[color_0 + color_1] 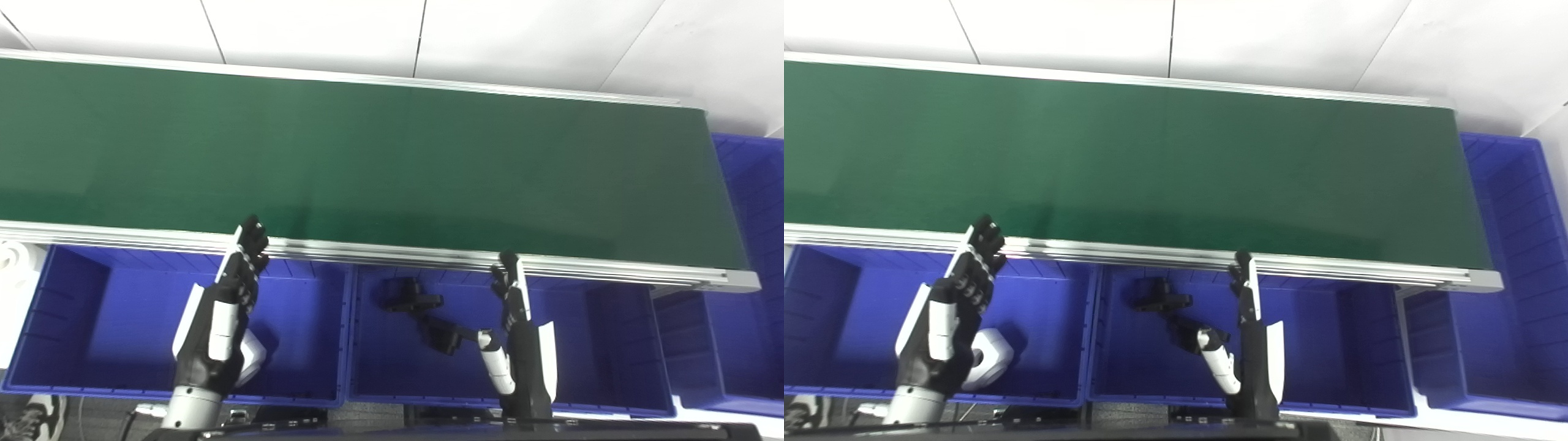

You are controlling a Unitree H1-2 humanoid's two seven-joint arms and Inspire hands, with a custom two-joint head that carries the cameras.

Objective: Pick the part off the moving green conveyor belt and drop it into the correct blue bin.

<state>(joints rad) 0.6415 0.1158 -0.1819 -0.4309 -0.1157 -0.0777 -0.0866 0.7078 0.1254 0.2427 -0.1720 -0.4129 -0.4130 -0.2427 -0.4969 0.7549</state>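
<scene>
Left hand point(236, 288) empty, fingers spread, half hiding white part point(989, 361), right hand point(517, 324) empty, fingers straight, black parts point(422, 312) indistinct

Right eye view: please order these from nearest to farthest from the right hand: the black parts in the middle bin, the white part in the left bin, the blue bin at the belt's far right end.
1. Black parts, middle bin, just left of the right hand.
2. White part, left bin, beside the left hand.
3. End bin, far right, past the belt's end.
</scene>
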